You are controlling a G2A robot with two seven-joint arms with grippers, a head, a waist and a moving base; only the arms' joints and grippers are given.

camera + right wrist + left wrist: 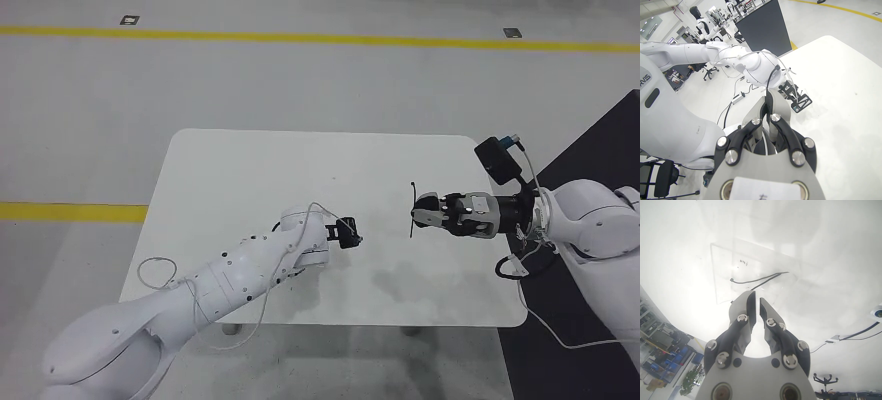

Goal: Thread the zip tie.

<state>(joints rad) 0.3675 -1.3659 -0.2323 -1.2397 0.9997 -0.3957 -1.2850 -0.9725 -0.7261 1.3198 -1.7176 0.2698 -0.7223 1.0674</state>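
My right gripper (416, 214) is over the right half of the white table (300, 170), shut on a thin black zip tie (412, 195) that stands crosswise to the fingers. In the right wrist view the zip tie (770, 78) curves away from that gripper (768, 94), its head at the far end. My left gripper (352, 236) is a short way to the left, pointing mostly down, fingers nearly together with nothing seen between them. In the left wrist view another black zip tie (761, 279) lies on the table beyond the left gripper (757, 295), inside a faint clear rectangular outline.
In the right wrist view the left gripper (802, 102) hangs well above the table (838, 66). A dark panel (600, 130) stands beside the table's right edge. The far half of the table is bare.
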